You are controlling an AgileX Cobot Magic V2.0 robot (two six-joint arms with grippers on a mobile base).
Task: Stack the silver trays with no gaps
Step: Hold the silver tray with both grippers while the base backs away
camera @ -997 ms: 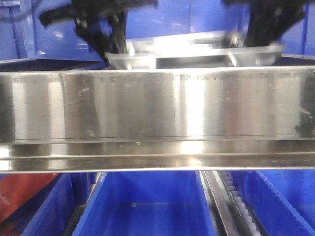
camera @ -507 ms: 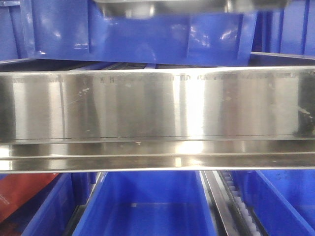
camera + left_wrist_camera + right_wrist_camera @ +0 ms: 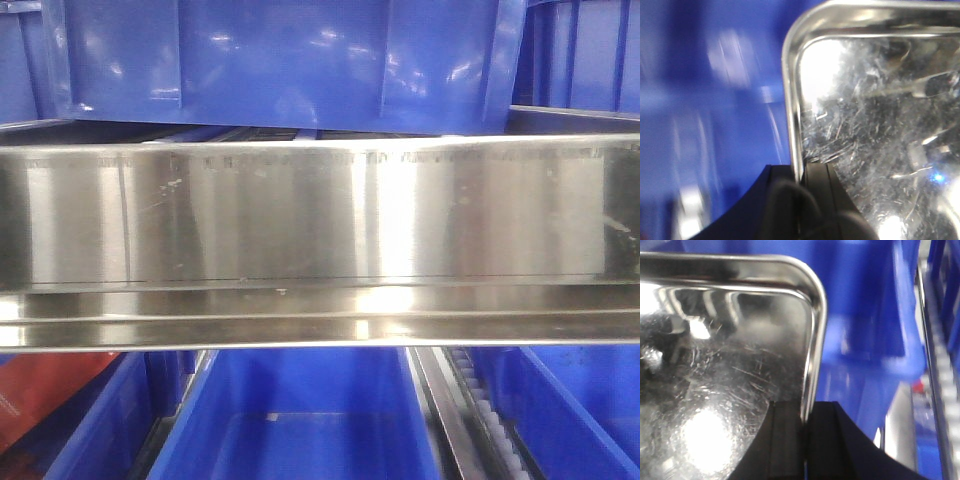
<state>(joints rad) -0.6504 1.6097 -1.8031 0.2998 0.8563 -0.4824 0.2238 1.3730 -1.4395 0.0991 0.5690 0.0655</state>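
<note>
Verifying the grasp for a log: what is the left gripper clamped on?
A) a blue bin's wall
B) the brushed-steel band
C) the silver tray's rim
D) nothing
C: the left gripper has a finger on each side of the thin rim of the silver tray.

Pretty much everything back there is blue plastic and shiny steel. From the front, a long brushed-steel band (image 3: 320,210) runs edge to edge, with a row of tiny marks along its top and bright vertical glare streaks from the lighting. A narrower steel ledge (image 3: 320,325) sits right under it. Above is the upper blue bin (image 3: 280,60), with glossy highlights on its wall. Below is the lower blue bin (image 3: 300,420), next to a metal rail (image 3: 480,410) carrying white rollers or teeth, can't tell which. Something red (image 3: 40,390) peeks in at the bottom left. Both wrist views just show blurry blue plastic (image 3: 705,100) behind.
</note>
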